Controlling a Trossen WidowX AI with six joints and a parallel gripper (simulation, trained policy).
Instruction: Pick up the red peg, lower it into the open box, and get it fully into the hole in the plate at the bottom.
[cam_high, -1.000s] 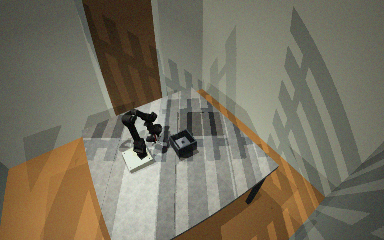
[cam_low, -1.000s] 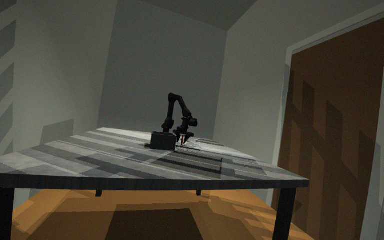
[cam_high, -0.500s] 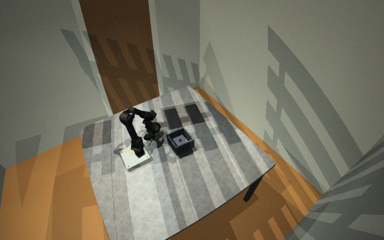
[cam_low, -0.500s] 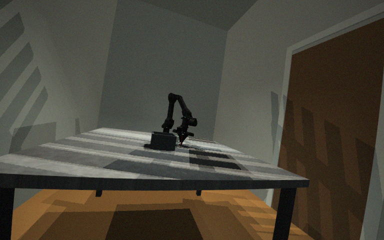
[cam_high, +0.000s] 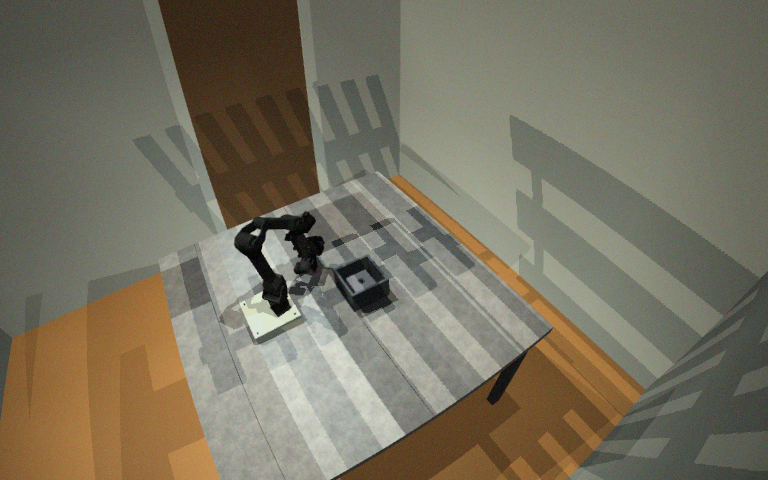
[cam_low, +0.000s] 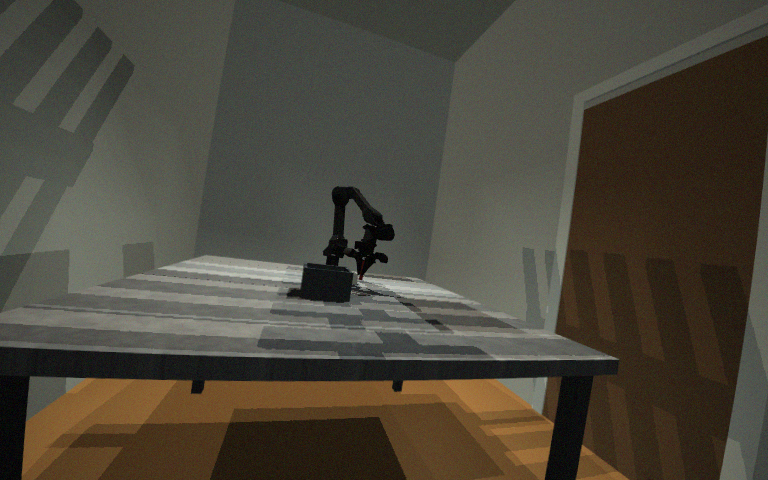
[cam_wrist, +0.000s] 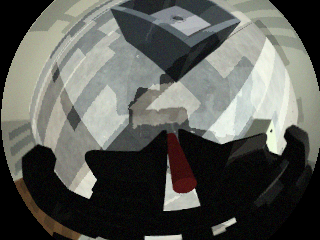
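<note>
The red peg (cam_low: 361, 269) (cam_wrist: 182, 167) is between the fingers of my gripper (cam_low: 361, 273) (cam_wrist: 172, 133), which is shut on it. The peg leans slightly in the exterior view, and its lower end shows below the fingertips. It seems to be a little above the table, though the gap is hard to judge. The open dark box (cam_high: 370, 295) (cam_low: 326, 284) (cam_wrist: 150, 42) stands beside the gripper, which is outside it. The light plate (cam_high: 352, 279) (cam_wrist: 194, 26) with its round hole shows at the box's bottom; the hole looks empty.
The box's raised walls stand close to the gripper. The arm's pale base plate (cam_high: 254, 322) sits on the grey table (cam_high: 390, 350), on the other side of the gripper from the box. Striped shadows cross the table and walls.
</note>
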